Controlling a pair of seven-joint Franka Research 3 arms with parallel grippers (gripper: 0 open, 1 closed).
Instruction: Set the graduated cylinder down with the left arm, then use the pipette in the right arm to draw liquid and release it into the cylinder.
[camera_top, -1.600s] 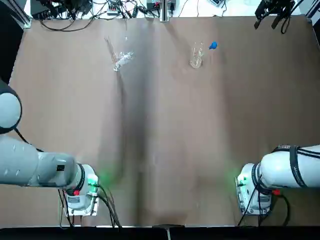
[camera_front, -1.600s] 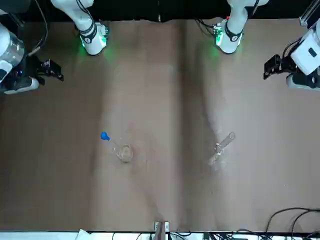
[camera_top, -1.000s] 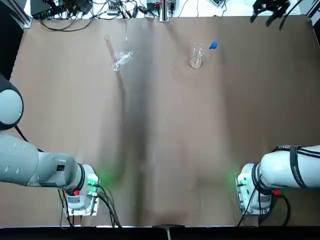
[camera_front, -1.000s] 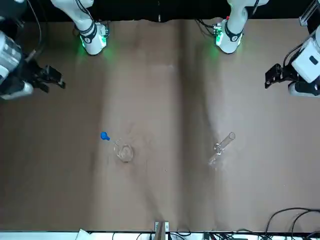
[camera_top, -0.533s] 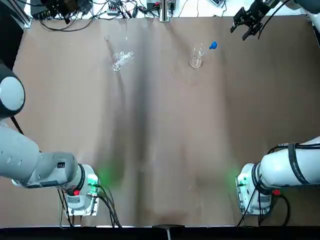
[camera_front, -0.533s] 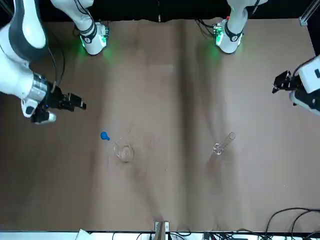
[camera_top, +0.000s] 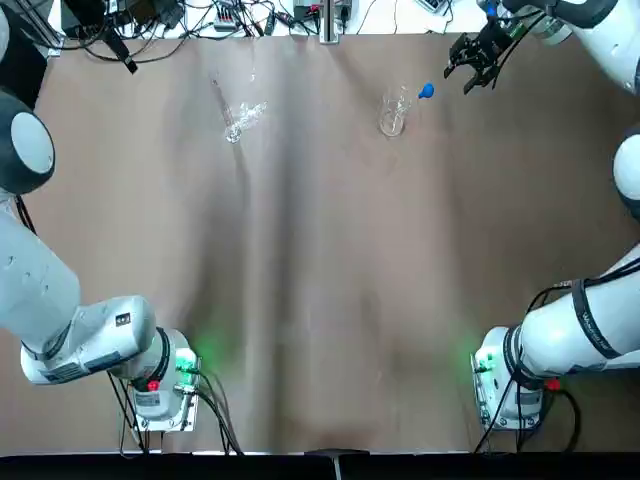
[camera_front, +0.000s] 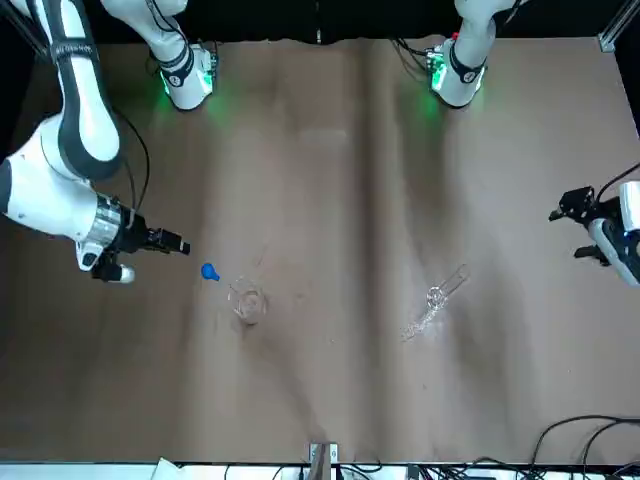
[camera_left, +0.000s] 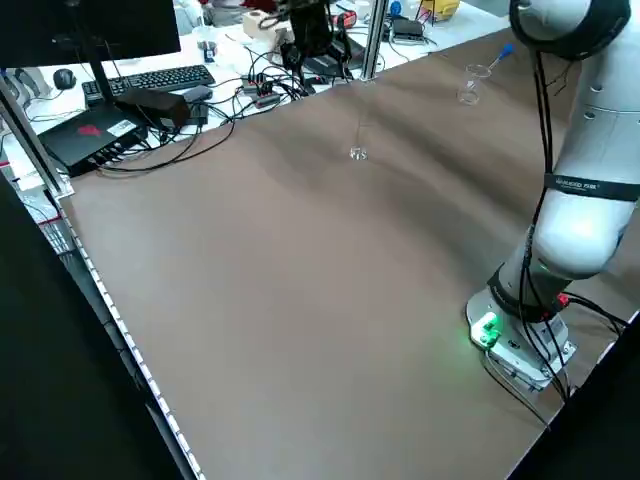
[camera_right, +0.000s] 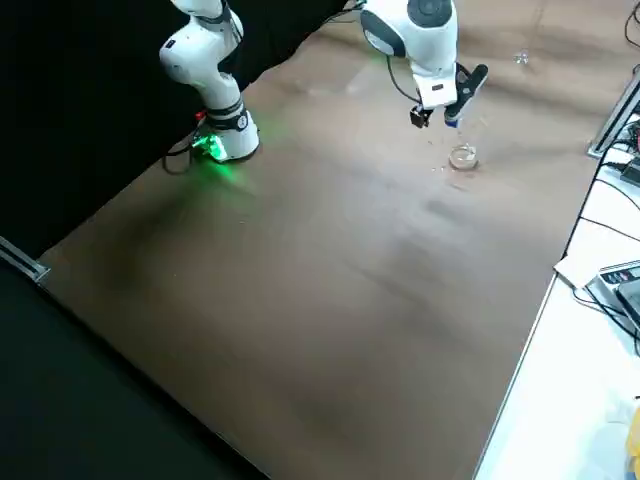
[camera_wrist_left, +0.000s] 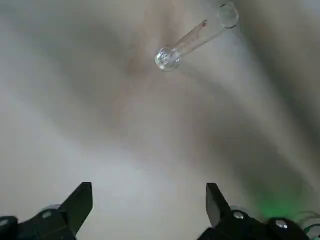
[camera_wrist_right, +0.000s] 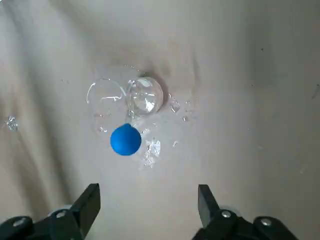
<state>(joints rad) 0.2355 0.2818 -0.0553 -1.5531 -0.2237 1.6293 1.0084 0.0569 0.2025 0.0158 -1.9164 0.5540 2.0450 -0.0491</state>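
Barely begun: both grippers empty, nothing set down or drawn yet.
Right black two-finger gripper (camera_top: 470, 62), jaws spread and holding nothing, hovers just right of the thin clear pipette with its small blue bulb (camera_top: 426, 91), which leans in the short clear glass beaker (camera_top: 392, 122) at the far right; left black gripper (camera_front: 575, 215), also spread and empty, hangs off the far-left table edge, apart from the slim clear glass graduated cylinder (camera_front: 437, 298) (apparently standing upright). Every step remains, I judge.
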